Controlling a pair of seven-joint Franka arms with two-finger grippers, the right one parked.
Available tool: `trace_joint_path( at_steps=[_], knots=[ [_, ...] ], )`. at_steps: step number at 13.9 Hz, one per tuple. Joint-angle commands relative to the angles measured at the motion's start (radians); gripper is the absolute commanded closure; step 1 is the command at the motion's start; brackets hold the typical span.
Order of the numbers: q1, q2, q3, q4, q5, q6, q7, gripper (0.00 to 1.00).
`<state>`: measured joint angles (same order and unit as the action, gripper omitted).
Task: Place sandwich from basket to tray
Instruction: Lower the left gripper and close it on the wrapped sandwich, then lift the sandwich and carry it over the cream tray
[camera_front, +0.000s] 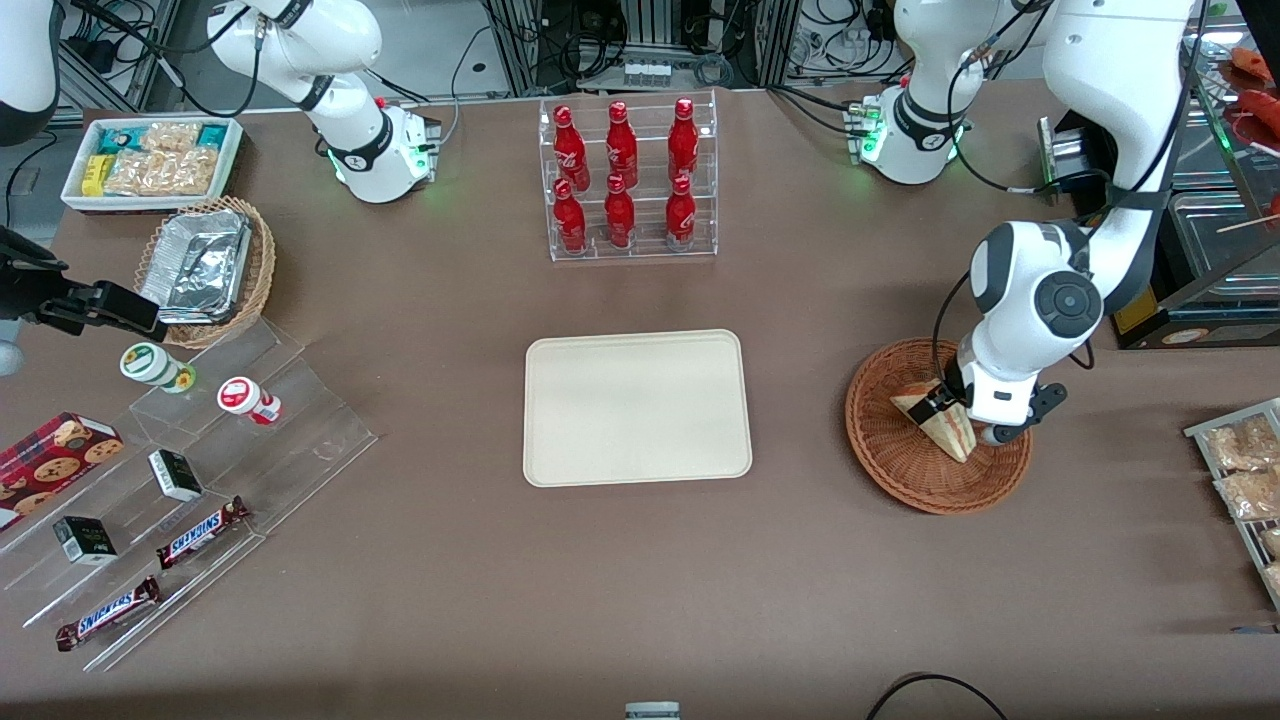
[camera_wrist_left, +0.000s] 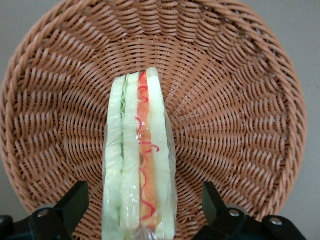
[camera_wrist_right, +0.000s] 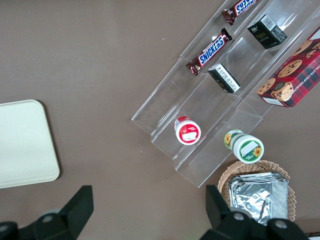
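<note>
In the front view we see the claw (camera_front: 950, 412) low over the basket (camera_front: 900, 470) at the right of the frame, with the sandwich (camera_front: 940, 425) lying inside it. The working arm's white wrist covers part of the basket's rim and the sandwich's far side, so we cannot judge the grip from here. The tray (camera_front: 637, 407) sits bare at the centre of the tabletop (camera_front: 640, 600), well apart from the basket.

In the left wrist view we look straight down on the sandwich (camera_wrist_left: 139, 160), wrapped in clear film, its cut edge showing red and green layers. The two dark fingers (camera_wrist_left: 75, 202) stand spread on either side of it, apart from the bread, so the claw (camera_wrist_left: 142, 200) is open. The basket (camera_wrist_left: 240, 100) fills the frame, its rim cut off at the edges.

In the right wrist view we catch only a corner of the tray (camera_wrist_right: 25, 142) at the left edge
</note>
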<state>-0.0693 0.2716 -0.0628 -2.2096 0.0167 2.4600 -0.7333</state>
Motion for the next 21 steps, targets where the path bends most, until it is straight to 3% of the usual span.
trace_joint_path(
  at_steps=[1,2,3,8,11,14,21],
  knots=[
    [-0.007,0.006,0.006,-0.001,0.02,0.014,-0.029,0.49],
    [-0.007,0.005,0.006,-0.001,0.02,0.013,-0.031,0.84],
    [-0.007,-0.002,0.006,-0.001,0.02,0.008,-0.028,1.0],
    [-0.007,-0.089,0.006,0.057,0.046,-0.155,-0.015,1.0],
    [-0.042,-0.1,-0.012,0.251,0.068,-0.408,-0.024,1.0],
    [-0.154,-0.063,-0.019,0.46,0.057,-0.587,-0.043,1.0],
    [-0.489,0.076,-0.02,0.582,0.052,-0.534,-0.081,1.0]
  ],
)
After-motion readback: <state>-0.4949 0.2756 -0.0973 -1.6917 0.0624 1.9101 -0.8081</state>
